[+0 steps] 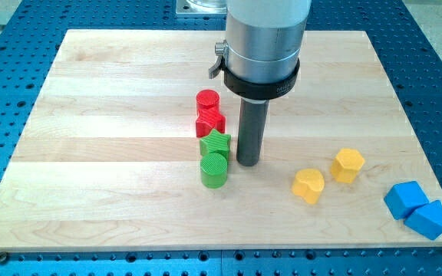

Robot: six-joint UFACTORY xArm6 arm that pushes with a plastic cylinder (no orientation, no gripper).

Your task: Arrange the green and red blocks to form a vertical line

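Four blocks stand in a column near the board's middle. From top to bottom: a red cylinder (207, 101), a red star-shaped block (210, 122), a green star-shaped block (216, 143) and a green cylinder (214, 170). They touch or nearly touch each other, and the column leans slightly to the view's right going down. My tip (248, 162) rests on the board just to the right of the green star and green cylinder, with a narrow gap to them.
Two yellow blocks, a heart-like one (308, 185) and a hexagonal one (347, 165), lie to the right of my tip. Two blue blocks (405, 198) (427, 220) sit at the lower right corner of the wooden board (90, 153). Blue perforated table surrounds it.
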